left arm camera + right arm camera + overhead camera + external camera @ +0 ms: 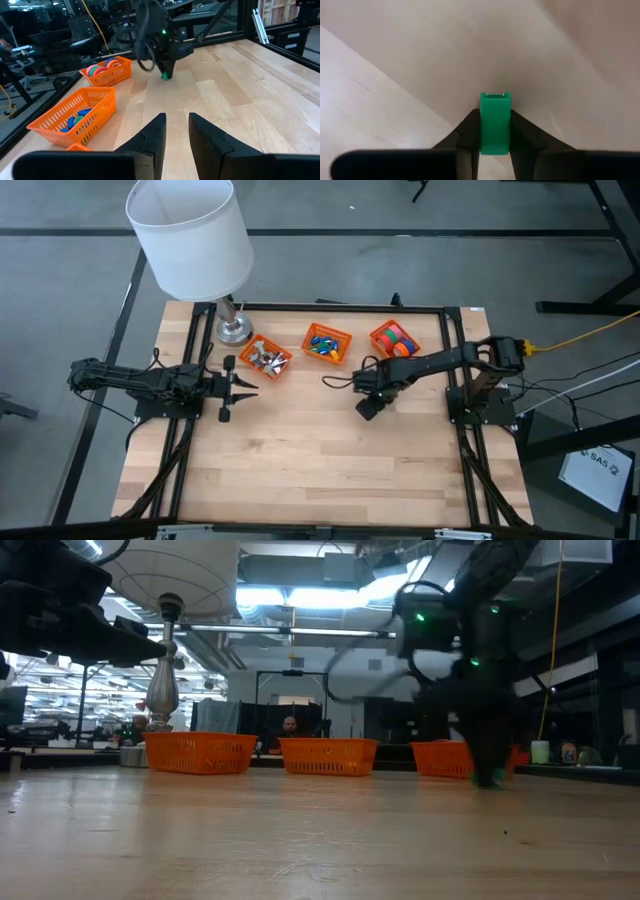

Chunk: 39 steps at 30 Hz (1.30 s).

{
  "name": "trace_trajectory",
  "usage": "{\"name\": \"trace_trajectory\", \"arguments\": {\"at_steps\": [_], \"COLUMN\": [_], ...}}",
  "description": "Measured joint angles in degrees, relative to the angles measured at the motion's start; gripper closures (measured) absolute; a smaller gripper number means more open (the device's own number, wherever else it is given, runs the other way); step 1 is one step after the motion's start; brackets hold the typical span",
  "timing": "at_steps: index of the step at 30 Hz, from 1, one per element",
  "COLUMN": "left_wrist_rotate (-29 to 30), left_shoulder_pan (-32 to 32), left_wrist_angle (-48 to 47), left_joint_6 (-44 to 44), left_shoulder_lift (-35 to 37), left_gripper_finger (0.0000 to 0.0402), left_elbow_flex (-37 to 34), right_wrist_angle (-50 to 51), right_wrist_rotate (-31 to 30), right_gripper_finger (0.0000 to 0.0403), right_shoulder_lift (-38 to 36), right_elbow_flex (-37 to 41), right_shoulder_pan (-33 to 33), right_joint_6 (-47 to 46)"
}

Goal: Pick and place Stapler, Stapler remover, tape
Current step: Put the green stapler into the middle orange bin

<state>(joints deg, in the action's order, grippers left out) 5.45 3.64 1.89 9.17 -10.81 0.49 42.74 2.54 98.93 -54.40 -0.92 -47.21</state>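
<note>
My right gripper [368,408] points down at the table in front of the baskets and is shut on a small green plastic piece [495,120]; the left wrist view shows that piece [164,76] at its fingertips, low over the wood. Three orange baskets stand in a row at the far side. The right basket [394,338] holds red, orange and green tape rolls, the middle basket [327,343] blue pieces, and the left basket [266,358] metal pieces. My left gripper [245,387] hovers open near the left basket, touching nothing. No stapler shows. My right gripper pinches the green piece between its two fingers, which press on the piece's flat sides [495,135]. The piece sticks out past the fingertips. The fingers come from above, pointing down. Whether the piece touches the table cannot be told.
A table lamp with a white shade [190,235] and a metal base [233,330] stands at the far left corner, next to the left basket. The bare wooden tabletop [320,460] stretches toward the near edge. A black frame rail [320,308] runs along the far edge.
</note>
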Motion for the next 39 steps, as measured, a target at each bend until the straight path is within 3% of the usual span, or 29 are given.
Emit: {"name": "trace_trajectory", "arguments": {"at_steps": [9, 19, 24, 31, 39], "left_wrist_rotate": [0.0, 0.0, 0.0, 0.0, 0.0], "left_shoulder_pan": [0.0, 0.0, 0.0, 0.0, 0.0], "left_wrist_angle": [0.0, 0.0, 0.0, 0.0, 0.0], "left_joint_6": [0.0, 0.0, 0.0, 0.0, 0.0], "left_shoulder_lift": [0.0, 0.0, 0.0, 0.0, 0.0], "left_gripper_finger": [0.0323, 0.0323, 0.0320, 0.0323, 0.0322], "left_elbow_flex": [0.0, 0.0, 0.0, 0.0, 0.0], "right_wrist_angle": [-12.9, -33.9, -40.2, -42.2, -42.1], "right_wrist_rotate": [-2.7, -8.3, -12.3, -12.2, -12.2], "right_gripper_finger": [0.0310, 0.0321, 0.0313, 0.0316, 0.0281], "right_shoulder_lift": [-0.1, -0.1, -0.1, -0.1, -0.1], "right_elbow_flex": [-6.0, -11.1, -11.4, -11.4, -11.4], "right_shoulder_pan": [-1.9, -5.7, -7.6, -9.8, -11.4], "right_joint_6": [14.3, 32.7, 37.0, 37.2, 37.2]}}
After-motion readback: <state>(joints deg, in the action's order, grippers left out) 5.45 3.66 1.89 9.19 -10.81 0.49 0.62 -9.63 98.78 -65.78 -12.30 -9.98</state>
